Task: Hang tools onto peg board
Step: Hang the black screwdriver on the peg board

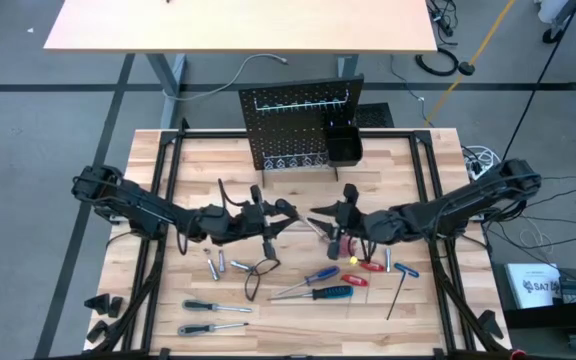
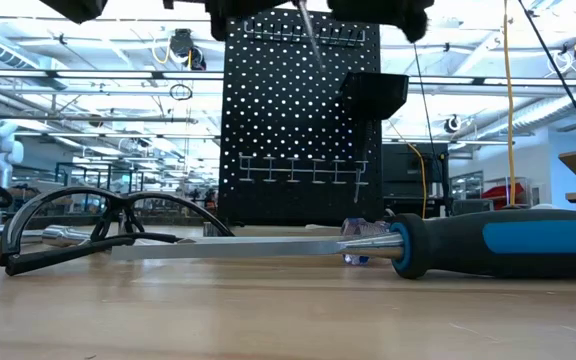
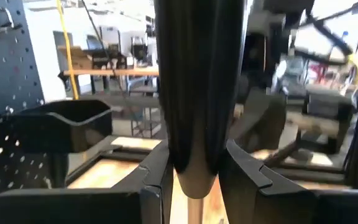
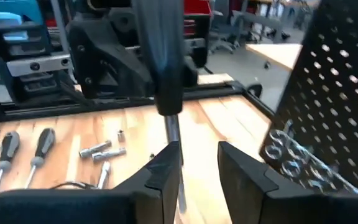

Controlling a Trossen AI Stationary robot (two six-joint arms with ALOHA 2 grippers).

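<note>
Black peg board (image 1: 301, 128) upright at tabletop (image 1: 408, 300) far edge, hooks bare. Tools (image 1: 313, 292) mostly loose on tabletop, none hung. Left gripper (image 1: 284, 212) jaws clamped on black-handled screwdriver (image 3: 194, 93) mid-air; right gripper (image 1: 320, 216) jaws apart around shaft.

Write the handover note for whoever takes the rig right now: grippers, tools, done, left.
Left gripper: shut on the dark handle of a screwdriver, held in the air over the middle of the table.
Right gripper: open, its fingers on either side of that screwdriver's metal shaft; it looks like a hand-over to the right arm.
Peg board: upright at the table's far edge; no tool can be seen hanging on it.
Other tools: lying flat on the near half of the table, among them a blue-handled screwdriver, a hex key and small bits.
Done: one screwdriver lifted.
Left: hang it, then all the rest.
</note>
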